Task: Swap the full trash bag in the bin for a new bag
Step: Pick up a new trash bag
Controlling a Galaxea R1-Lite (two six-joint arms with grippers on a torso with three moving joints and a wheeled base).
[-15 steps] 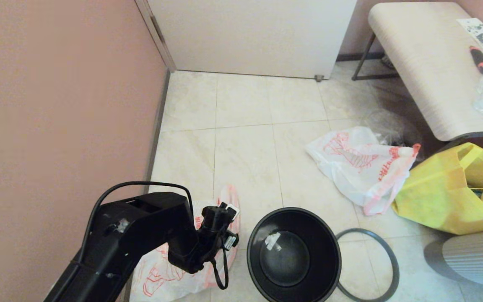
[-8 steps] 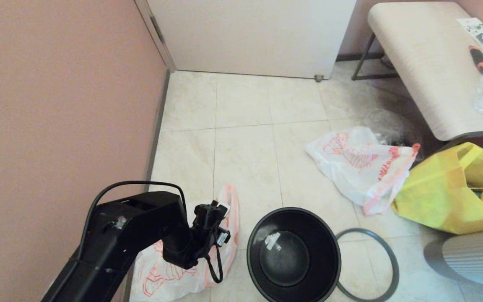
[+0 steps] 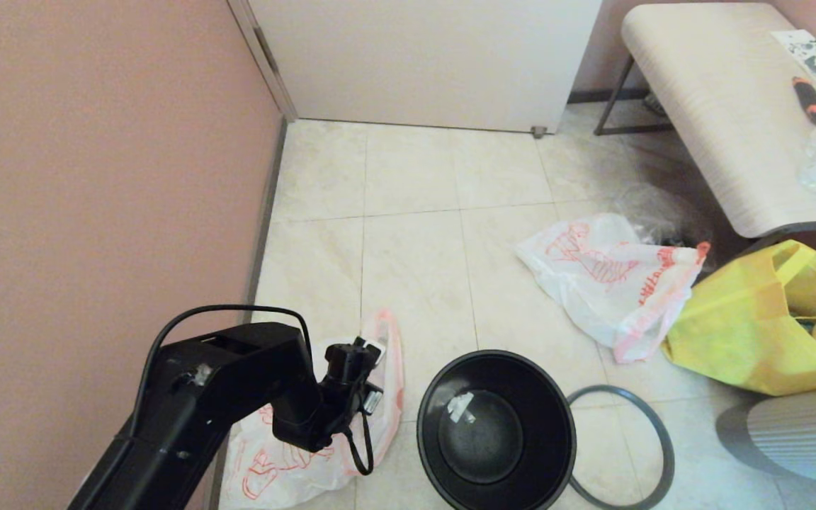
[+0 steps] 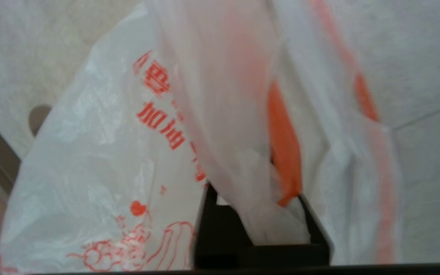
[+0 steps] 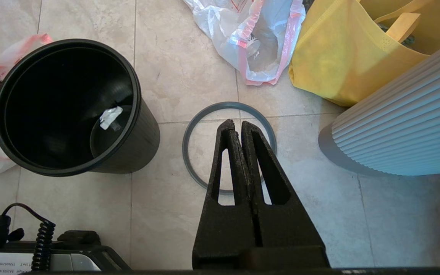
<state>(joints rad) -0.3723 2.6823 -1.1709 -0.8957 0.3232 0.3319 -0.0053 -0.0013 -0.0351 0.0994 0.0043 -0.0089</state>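
The new bag [image 3: 266, 460], white with red-orange print, slumps on the floor by the wall, left of the bin [image 3: 542, 397]. My left gripper [image 3: 357, 358] is shut on its bunched top. In the left wrist view the new bag [image 4: 101, 152] drapes over the dark fingers [image 4: 220, 229] and hides their tips. The black bin [image 5: 139, 145] holds only a paper scrap. Its grey hoop [image 3: 613, 389] lies on the tiles to its right. My right gripper [image 5: 239, 124] hangs shut above the hoop [image 5: 227, 105]. The full trash bag [image 3: 606, 290] lies crumpled farther ahead; the full trash bag [image 5: 220, 23] gapes at its pink-edged mouth.
A yellow tote [image 3: 741, 333] sits right of the full trash bag. A grey ribbed round object [image 3: 805, 432] stands at the near right. A bench [image 3: 720, 106] with a bottle fills the far right. The pink wall [image 3: 96, 212] bounds the left, and a white door [image 3: 422, 57] closes the back.
My left gripper has drawn back to the left, away from the bin, and the bag's top has stayed where it was. The bin, the hoop and the other bag have not moved.
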